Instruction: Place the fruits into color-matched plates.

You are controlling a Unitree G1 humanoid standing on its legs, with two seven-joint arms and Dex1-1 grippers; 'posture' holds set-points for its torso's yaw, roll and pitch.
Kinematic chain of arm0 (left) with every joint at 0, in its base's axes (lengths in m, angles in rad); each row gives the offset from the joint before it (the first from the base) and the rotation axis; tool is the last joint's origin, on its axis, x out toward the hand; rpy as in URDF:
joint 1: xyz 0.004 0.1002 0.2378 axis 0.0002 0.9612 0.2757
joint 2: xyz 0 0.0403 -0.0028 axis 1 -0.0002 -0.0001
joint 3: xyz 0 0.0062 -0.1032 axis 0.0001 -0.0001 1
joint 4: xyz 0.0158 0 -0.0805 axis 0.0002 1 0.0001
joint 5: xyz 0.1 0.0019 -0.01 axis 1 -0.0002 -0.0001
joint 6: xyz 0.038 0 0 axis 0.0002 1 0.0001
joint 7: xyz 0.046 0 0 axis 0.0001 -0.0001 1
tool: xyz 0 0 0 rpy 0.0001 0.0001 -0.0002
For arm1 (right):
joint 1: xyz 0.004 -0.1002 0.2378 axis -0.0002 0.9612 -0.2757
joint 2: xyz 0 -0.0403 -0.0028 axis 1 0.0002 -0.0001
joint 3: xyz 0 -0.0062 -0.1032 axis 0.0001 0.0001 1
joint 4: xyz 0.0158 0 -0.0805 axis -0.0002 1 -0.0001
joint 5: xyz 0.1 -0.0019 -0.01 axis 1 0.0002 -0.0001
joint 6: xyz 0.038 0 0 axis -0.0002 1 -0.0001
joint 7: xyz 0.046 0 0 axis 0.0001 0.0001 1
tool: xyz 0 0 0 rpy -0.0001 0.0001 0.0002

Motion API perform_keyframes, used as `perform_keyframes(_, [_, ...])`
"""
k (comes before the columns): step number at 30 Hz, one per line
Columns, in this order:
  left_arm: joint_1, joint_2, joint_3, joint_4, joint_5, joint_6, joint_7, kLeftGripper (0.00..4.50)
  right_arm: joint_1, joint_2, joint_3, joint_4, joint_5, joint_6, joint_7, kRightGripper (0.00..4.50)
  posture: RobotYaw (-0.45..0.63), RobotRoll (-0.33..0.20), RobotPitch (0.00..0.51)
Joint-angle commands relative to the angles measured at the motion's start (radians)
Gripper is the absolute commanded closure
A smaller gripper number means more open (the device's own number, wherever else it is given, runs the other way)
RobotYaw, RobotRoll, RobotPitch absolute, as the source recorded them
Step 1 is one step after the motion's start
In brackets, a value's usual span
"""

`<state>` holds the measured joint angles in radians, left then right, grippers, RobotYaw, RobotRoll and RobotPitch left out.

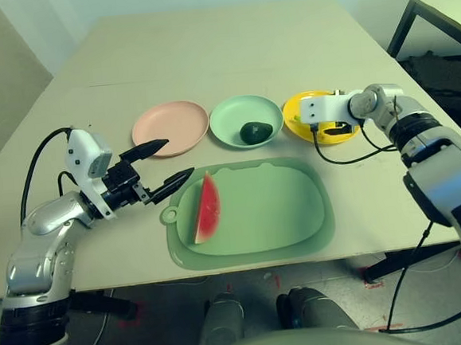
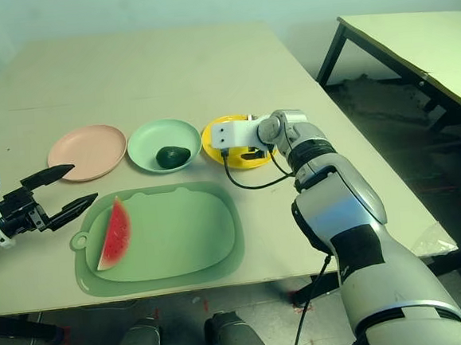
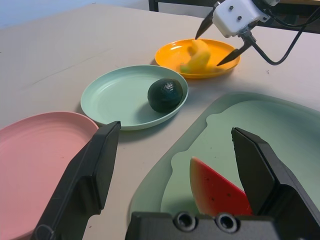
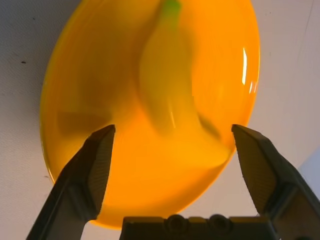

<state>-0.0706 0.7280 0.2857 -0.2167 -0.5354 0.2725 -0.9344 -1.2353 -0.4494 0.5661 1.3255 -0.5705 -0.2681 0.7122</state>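
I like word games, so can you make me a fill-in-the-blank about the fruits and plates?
The avocado sits on the ____ plate.
The watermelon wedge lies on the big green ____.
On the yellow plate lies the ____.
The plate with no fruit on it is ____.

Missing words: mint green; mat; banana; pink.

Looks like glossy, smooth plastic on the yellow plate (image 4: 125, 185). Seems matt and smooth on the pink plate (image 1: 170, 128). Appears shiny on the avocado (image 3: 165, 95).
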Motion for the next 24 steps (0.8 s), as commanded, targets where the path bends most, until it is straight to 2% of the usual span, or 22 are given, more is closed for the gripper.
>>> perform_keyframes(1, [0.0,0.004,-0.016,0.008,0.008,-0.001,-0.012,0.0,-0.007,-0.022,-0.017,0.0,-0.005,-0.013,0.019,0.05,0.09,0.0,0.1])
perform_keyframes(7, [-0.022,0.017,-0.029,0.04,0.023,-0.029,-0.054,0.0,-0.033,-0.081,-0.073,-0.066,0.065,-0.042,0.184,0.05,0.08,0.0,0.095])
perform_keyframes(11, [-0.037,0.058,-0.048,0.069,0.055,-0.09,-0.132,0.0,0.021,-0.135,-0.184,-0.267,0.213,0.064,0.412,0.05,0.08,0.0,0.098])
perform_keyframes(14, [-0.058,0.101,-0.077,0.095,0.093,-0.166,-0.211,0.0,0.159,-0.179,-0.28,-0.598,0.366,0.301,0.559,0.05,0.08,0.0,0.099])
perform_keyframes(17, [-0.095,0.148,-0.127,0.113,0.142,-0.26,-0.299,0.0,0.34,-0.207,-0.379,-0.977,0.524,0.61,0.615,0.05,0.07,0.0,0.098])
perform_keyframes(20, [-0.155,0.189,-0.193,0.135,0.204,-0.36,-0.378,0.0,0.509,-0.192,-0.497,-1.258,0.7,0.863,0.585,0.05,0.06,0.0,0.096])
perform_keyframes(24, [-0.255,0.213,-0.285,0.172,0.271,-0.476,-0.464,0.0,0.701,-0.107,-0.657,-1.551,0.927,1.064,0.472,0.05,0.04,0.0,0.095])
